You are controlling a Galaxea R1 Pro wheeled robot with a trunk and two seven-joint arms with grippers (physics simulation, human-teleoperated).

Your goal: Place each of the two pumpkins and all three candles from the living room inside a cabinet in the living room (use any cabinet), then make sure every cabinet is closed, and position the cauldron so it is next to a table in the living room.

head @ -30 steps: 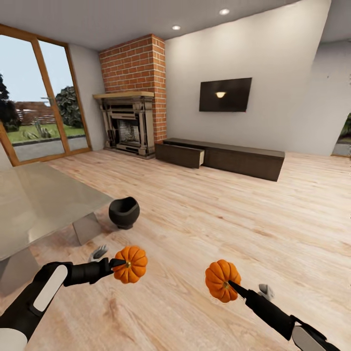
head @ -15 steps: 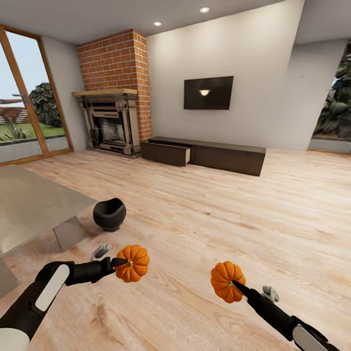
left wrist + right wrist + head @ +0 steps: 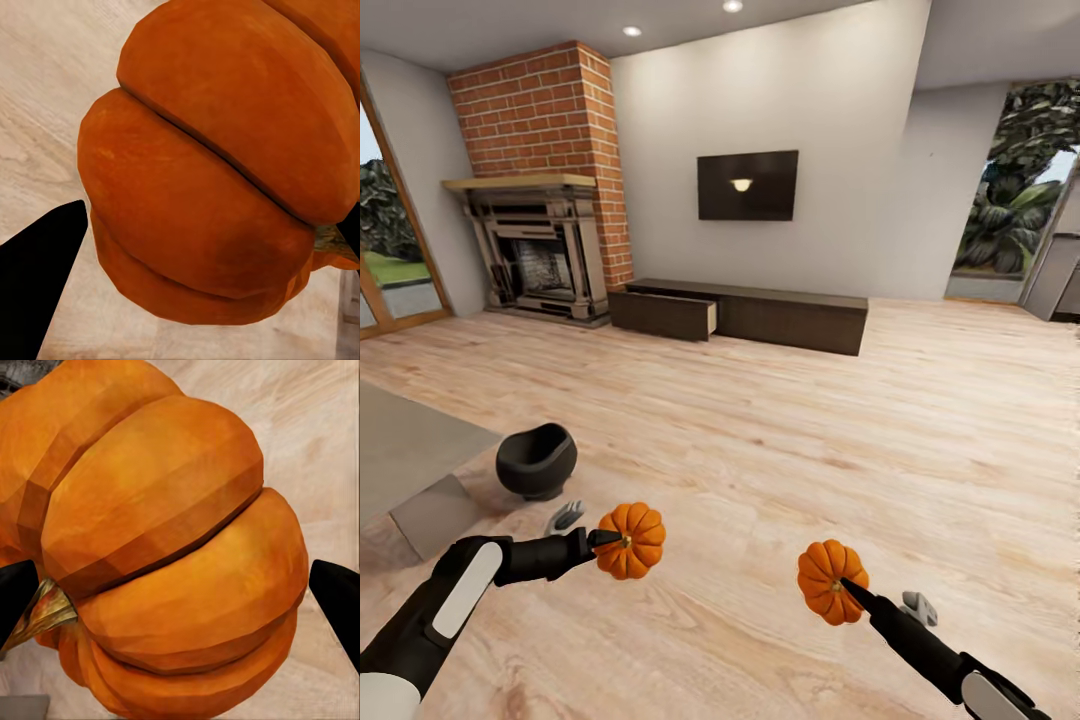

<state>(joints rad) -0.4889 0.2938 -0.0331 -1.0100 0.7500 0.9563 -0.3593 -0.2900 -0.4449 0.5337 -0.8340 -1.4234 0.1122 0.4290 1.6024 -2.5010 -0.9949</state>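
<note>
You have a pumpkin in each hand: the left pumpkin (image 3: 630,540) is clamped by your left hand (image 3: 603,541), and the right pumpkin (image 3: 832,581) is clamped by your right hand (image 3: 847,590), both carried above the wood floor (image 3: 780,470). In the wrist views each orange body sits between dark fingers (image 3: 37,285) pressed to its sides. The cabinet (image 3: 745,313) lies well ahead across the room, slightly left of centre, its long axis running along the wall under the television (image 3: 747,186). Its left front stands pulled out (image 3: 663,315); you cannot see inside it from here. That open end looks nearer your left arm's line. The cauldron (image 3: 536,461) sits on the floor just beside the tabletop (image 3: 410,450), at your left.
</note>
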